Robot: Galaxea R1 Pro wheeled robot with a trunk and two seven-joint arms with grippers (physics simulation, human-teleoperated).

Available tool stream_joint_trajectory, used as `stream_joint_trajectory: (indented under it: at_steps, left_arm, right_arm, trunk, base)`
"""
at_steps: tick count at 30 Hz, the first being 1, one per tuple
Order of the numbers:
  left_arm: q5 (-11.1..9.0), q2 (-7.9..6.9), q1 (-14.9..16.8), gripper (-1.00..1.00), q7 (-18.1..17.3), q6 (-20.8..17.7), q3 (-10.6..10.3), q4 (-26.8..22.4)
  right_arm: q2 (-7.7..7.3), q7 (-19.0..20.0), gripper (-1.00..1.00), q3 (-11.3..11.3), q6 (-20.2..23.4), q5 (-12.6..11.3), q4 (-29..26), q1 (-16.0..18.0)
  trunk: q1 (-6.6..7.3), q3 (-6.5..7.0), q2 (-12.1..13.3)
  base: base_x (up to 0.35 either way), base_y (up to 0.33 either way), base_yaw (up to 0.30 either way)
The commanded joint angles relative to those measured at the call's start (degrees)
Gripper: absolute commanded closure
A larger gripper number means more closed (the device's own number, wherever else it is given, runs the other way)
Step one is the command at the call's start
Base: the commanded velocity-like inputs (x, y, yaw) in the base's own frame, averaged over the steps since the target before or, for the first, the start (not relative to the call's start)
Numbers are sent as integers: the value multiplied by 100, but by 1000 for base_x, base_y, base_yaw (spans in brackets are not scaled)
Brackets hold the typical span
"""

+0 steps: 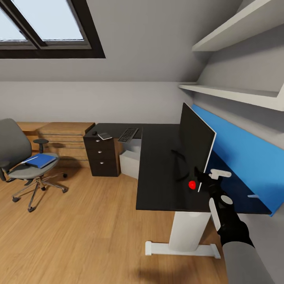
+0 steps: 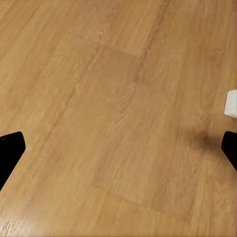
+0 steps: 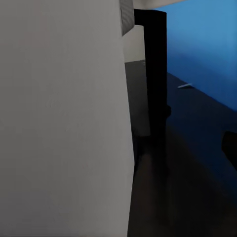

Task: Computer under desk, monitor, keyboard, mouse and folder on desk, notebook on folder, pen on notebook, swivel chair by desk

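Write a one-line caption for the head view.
Right gripper at the monitor's edge on the black desk.

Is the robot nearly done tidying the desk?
No. Done: the monitor, keyboard, mouse and notebook sit on the desk. In hand: the right gripper is at the monitor's edge. Left: the folder lies on the chair.

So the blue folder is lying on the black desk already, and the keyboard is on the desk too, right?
Not quite. The blue folder is lying on the seat of the swivel chair, not on the desk. The head view shows it there, well away from the desk. The rest is right: the keyboard is on the desk.
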State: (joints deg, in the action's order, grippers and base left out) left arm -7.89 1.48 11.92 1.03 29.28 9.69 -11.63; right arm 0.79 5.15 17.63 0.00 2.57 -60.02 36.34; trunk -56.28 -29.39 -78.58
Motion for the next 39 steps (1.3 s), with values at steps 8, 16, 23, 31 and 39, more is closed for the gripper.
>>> stream_joint_trajectory:
  at_steps: [8, 16, 23, 31, 39]
  left_arm:
    - [-28, 1, 3, -100, 3, 16, -2, 3]
    - [-28, 1, 3, -100, 7, 16, -2, 3]
    - [-28, 1, 3, -100, 7, 16, -2, 3]
    - [-55, -6, 3, -100, 9, 16, -2, 3]
    - [-63, -7, 3, -100, 9, 16, -2, 3]
  right_arm:
    - [9, 48, -100, 30, 0, 28, 4, 5]
    - [4, 47, -100, 30, 0, 33, 1, 5]
    - [8, 54, -100, 30, 0, 33, 6, 5]
    - [9, 55, -100, 30, 0, 32, 7, 5]
    - [9, 56, -100, 30, 0, 30, 15, 5]
  trunk:
    - [0, -6, -3]
    - [0, -6, -3]
    - [0, -6, -3]
    - [0, -6, -3]
    - [0, -6, -3]
  base:
    - [1, -81, 0]
    - [0, -27, 0]
    - [0, -84, 0]
    - [0, -37, 0]
    - [0, -3, 0]
